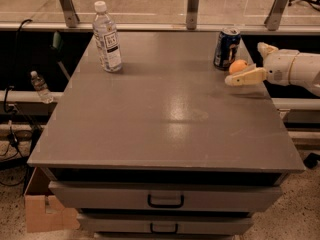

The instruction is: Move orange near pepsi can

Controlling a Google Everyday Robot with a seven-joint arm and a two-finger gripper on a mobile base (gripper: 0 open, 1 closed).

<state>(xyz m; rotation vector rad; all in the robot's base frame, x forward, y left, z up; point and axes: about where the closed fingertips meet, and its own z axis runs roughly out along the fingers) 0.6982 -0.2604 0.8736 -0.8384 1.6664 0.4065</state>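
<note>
The orange (237, 66) rests on the grey table (165, 119) at the far right, just right of the pepsi can (227, 47), a dark blue can with a silver top, and close to touching it. My gripper (246, 63) reaches in from the right edge. It is open, with one finger (245, 77) in front of the orange and the other (265, 48) behind it. The orange sits between the spread fingers and neither grips it.
A clear water bottle (107, 38) with a white cap stands at the table's back left. Metal railing posts (193, 6) run behind the table. Drawers (165, 200) are below the front edge. A cardboard box (42, 211) and a small bottle (40, 86) are at the left.
</note>
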